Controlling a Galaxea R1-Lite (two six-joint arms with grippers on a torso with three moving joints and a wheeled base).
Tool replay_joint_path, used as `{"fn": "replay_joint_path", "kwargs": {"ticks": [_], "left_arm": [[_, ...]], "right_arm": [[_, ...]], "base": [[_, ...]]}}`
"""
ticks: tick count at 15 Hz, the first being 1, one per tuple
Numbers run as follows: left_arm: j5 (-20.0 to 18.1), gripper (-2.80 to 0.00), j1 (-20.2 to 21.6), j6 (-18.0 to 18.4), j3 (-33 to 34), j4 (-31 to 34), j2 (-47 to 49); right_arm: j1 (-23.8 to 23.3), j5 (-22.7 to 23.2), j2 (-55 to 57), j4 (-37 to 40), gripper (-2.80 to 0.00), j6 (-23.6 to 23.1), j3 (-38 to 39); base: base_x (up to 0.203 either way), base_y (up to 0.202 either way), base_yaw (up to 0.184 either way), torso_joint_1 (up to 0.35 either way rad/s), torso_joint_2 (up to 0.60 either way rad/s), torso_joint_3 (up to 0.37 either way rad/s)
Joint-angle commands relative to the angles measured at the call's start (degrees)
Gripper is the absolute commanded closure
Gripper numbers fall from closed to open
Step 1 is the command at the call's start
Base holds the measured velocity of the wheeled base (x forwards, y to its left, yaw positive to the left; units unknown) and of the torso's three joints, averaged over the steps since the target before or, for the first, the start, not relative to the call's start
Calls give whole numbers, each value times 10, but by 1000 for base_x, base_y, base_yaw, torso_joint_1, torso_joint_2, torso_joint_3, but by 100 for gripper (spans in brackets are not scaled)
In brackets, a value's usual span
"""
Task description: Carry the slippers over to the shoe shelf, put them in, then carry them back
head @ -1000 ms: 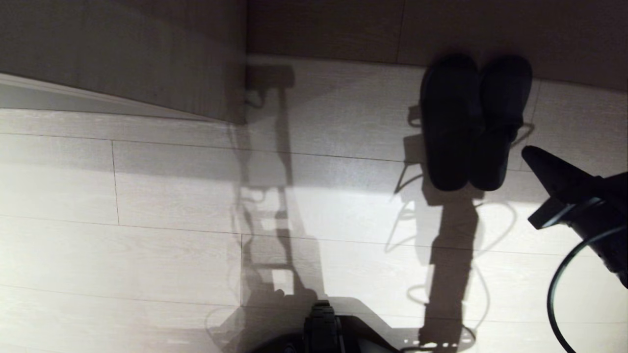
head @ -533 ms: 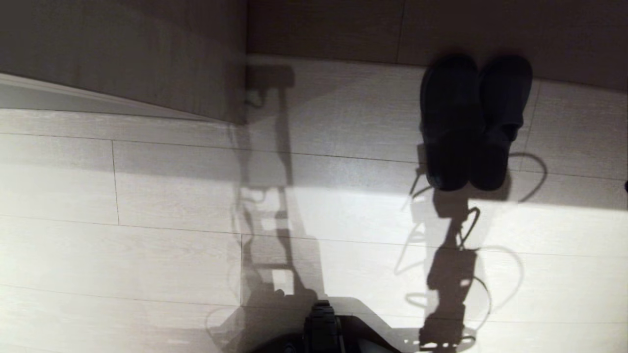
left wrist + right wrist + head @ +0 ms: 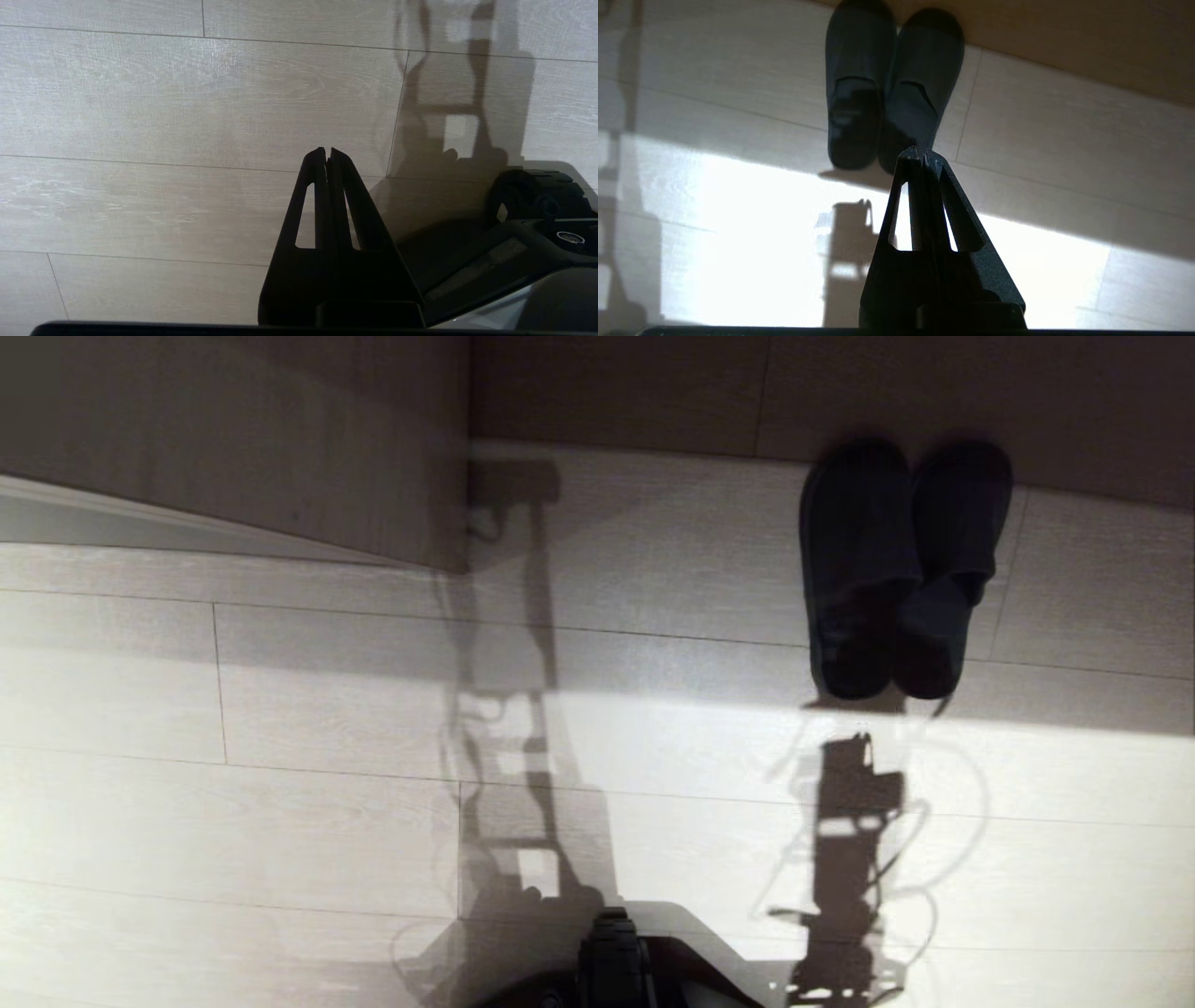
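The slippers (image 3: 854, 569), a dark backless pair, lie side by side on the pale plank floor with their toes against a beige panel. They also show in the right wrist view (image 3: 859, 84). My right gripper (image 3: 920, 151) is shut and empty. It hangs above the floor on the near side of the slippers' heels, apart from them and outside the head view. My left gripper (image 3: 327, 150) is shut and empty, parked over bare floor beside the robot's base. The shoe shelf is out of view.
A beige wood-grain panel (image 3: 840, 392) runs along the far side behind the slippers. A second panel with a pale ledge (image 3: 233, 429) juts out at the far left. My base (image 3: 611, 961) sits at the near edge. Arm shadows (image 3: 850, 859) cross the sunlit floor.
The right gripper has pulled back from beside the slippers and left the head view at the right edge. Its shadow has slid toward the base. The slippers have not moved.
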Motion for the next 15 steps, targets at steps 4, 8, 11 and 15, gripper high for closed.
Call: {"fn": "replay_joint_path", "kwargs": {"ticks": [4, 8, 11, 15], "left_arm": [[0, 0, 0, 0, 0, 0, 0], [0, 0, 0, 0, 0, 0, 0], [0, 0, 0, 0, 0, 0, 0], [0, 0, 0, 0, 0, 0, 0]], "right_arm": [[-13, 22, -184, 236, 0, 6, 9], [-14, 26, -187, 234, 0, 9, 87], [-14, 25, -187, 272, 0, 8, 92], [-14, 26, -188, 311, 0, 30, 92]], "base": [[0, 0, 0, 0, 0, 0], [0, 0, 0, 0, 0, 0], [0, 0, 0, 0, 0, 0], [0, 0, 0, 0, 0, 0]]}}
